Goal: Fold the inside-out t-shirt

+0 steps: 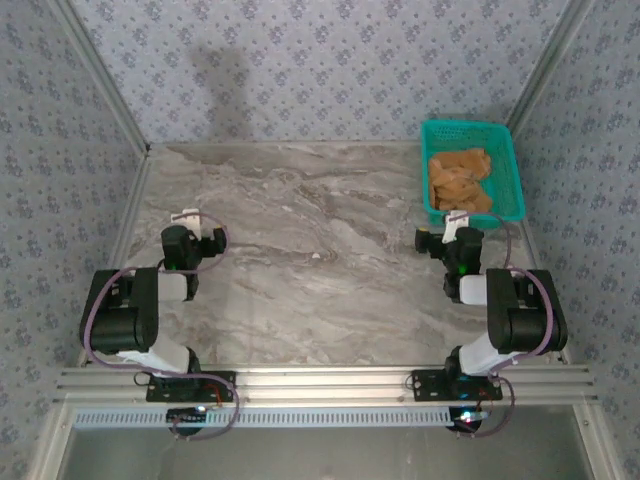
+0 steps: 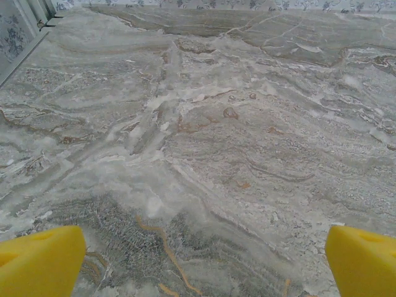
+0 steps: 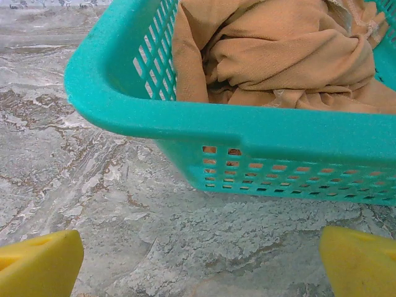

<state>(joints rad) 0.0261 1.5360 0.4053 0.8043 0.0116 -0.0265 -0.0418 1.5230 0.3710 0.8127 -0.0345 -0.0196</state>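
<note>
L arm (image 1: 125,310) and R arm (image 1: 520,312) are seen folded, elbows set back near the bases, wrists pointed fwd over the table. L gripper (image 1: 192,222) is held low, jaws spread wide and empty; its yellow fingertips (image 2: 37,263) are seen at opposite bottom corners of the wrist view. R gripper (image 1: 455,225) is posed likewise, spread wide and empty.

Orange-tan t-shirt (image 1: 460,178), crumpled, inside teal basket (image 1: 430,140)

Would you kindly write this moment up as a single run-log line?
stage: folding not started | t-shirt: crumpled in teal basket | left tool: open, over table | right tool: open, facing basket's near wall
</note>
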